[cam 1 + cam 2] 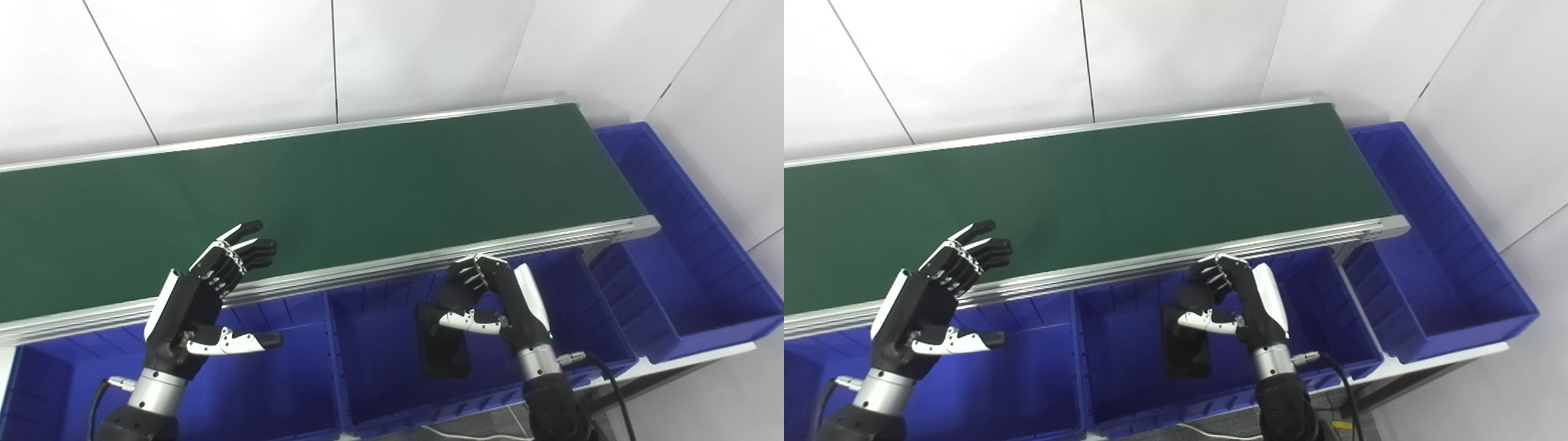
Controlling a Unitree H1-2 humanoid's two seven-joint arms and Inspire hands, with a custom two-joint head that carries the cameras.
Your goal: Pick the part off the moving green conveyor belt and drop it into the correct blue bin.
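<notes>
Partly hidden: black part (444, 349) lower centre in blue bin (380, 343), behind right hand (490, 300), fingers curled, grip unclear; left hand (202, 300) spread wide, holding nothing.

Green conveyor belt (343, 196) (silver-railed), blue bins (392, 361) alongside; black part (444, 352) in middle bin.

white panels and grey floor around the station

white wall panels (233, 67) are standing behind the work area, split by thin dark vertical seams (334, 61). on the right side, another white panel (729, 104) is angling toward the camera and meeting the back wall at a corner. a pale ledge (698, 357) is running along the lower right, and a dark frame leg (1402, 387) is slanting beneath it. a strip of grey floor (1225, 425) is showing at the bottom edge, with a thin white cable (1206, 432) lying across it.
</notes>
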